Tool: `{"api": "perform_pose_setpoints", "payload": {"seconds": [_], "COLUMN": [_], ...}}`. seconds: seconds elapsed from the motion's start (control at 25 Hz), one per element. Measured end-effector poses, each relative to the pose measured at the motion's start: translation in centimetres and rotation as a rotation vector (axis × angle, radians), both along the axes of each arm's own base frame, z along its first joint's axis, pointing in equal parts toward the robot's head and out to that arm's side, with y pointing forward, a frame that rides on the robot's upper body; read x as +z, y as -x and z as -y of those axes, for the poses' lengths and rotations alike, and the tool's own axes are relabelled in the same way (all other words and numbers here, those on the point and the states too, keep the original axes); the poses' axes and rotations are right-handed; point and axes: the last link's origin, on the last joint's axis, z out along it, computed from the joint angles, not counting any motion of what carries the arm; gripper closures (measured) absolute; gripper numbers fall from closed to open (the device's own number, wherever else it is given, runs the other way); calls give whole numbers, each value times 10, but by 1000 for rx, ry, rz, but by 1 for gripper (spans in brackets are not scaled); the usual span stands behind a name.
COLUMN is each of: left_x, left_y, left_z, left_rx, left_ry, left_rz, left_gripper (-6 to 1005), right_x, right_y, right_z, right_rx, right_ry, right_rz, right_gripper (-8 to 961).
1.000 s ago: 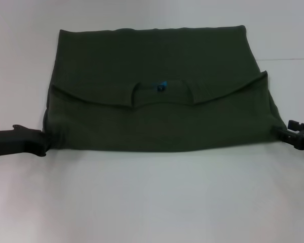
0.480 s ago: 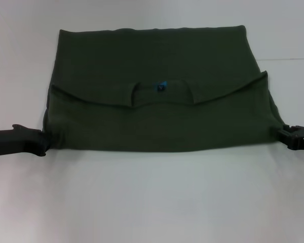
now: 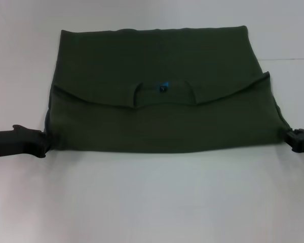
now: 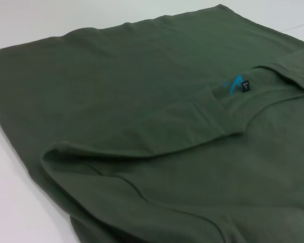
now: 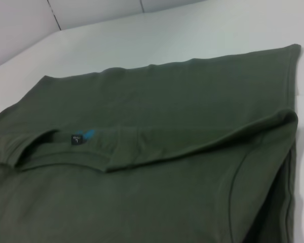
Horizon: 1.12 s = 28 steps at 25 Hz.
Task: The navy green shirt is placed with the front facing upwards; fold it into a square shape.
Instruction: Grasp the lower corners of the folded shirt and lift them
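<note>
Olive-green cotton covers the middle of a white bench (image 3: 152, 202), where the navy green shirt (image 3: 157, 116) lies flat, folded across its width so that the collar edge rests over the lower layer. At far left in the head view, the left gripper (image 3: 40, 143) sits at the bench surface, touching the shirt's near left corner; its fingers are closed on the cloth. At the centre of the garment, the curved neckline (image 3: 164, 91) opens upward and a small blue-and-black label (image 3: 163, 86) shows inside it. The left wrist view shows the same label (image 4: 241, 86) beyond a rolled fold of fabric, and the right wrist view shows it (image 5: 78, 137) beside the collar band. At far right, the right gripper (image 3: 294, 136) meets the shirt's near right corner at the frame edge; its fingers are closing on the cloth.
</note>
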Motion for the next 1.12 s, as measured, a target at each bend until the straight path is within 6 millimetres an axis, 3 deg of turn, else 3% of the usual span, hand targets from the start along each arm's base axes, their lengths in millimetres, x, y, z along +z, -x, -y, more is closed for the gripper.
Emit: {"api": "perform_pose_setpoints", "payload": {"seconds": [0.36,0.64,0.88,1.12], "left_x": [3,15,23,21], "left_y": [2,6,15,24], "left_z": [24,67,101,131], "left_rx": [-95,-229,-277,-279], "left_ry": [64,130,165,210], "left_rz": [30,99,121,130], "left_gripper": [922,916,910,905], "right_x": [-4,-1,4,2], "right_y": [-4,-9,-27,-41], "right_z": [31,71,115,148], "right_rx": [73,157,150,101], "right_ry": [54,52,48,46], "right_rz": [-33,-87,-80,-69], "right_gripper": [899,900,900,899]}}
